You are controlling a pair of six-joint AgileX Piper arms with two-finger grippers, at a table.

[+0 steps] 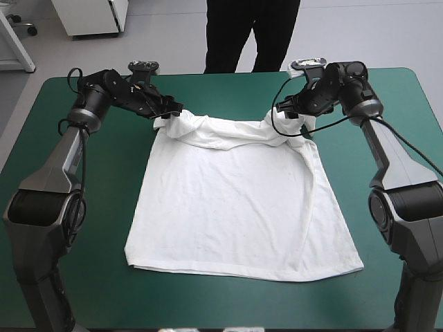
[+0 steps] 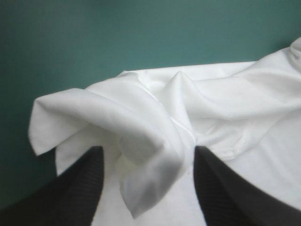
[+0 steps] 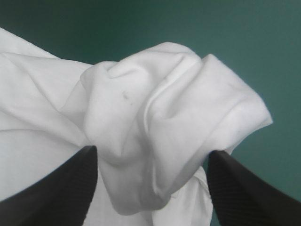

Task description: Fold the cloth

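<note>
The white T-shirt (image 1: 235, 200) lies spread on the teal-green cover, its near hem toward the front edge and its far end bunched into two wrinkled corners. My left gripper (image 1: 169, 114) is at the far left corner and my right gripper (image 1: 287, 114) at the far right corner. In the left wrist view the left gripper (image 2: 146, 149) is open, a folded flap of the T-shirt (image 2: 141, 122) lying between its black fingers (image 2: 84, 188). The right gripper (image 3: 151, 150) is also open, with a thick crumpled wad of the T-shirt (image 3: 164, 108) between its fingers (image 3: 244, 188).
Bare teal-green cover (image 1: 83, 207) surrounds the shirt on the left, right and front. The table's far edge (image 1: 221, 75) runs just beyond both grippers.
</note>
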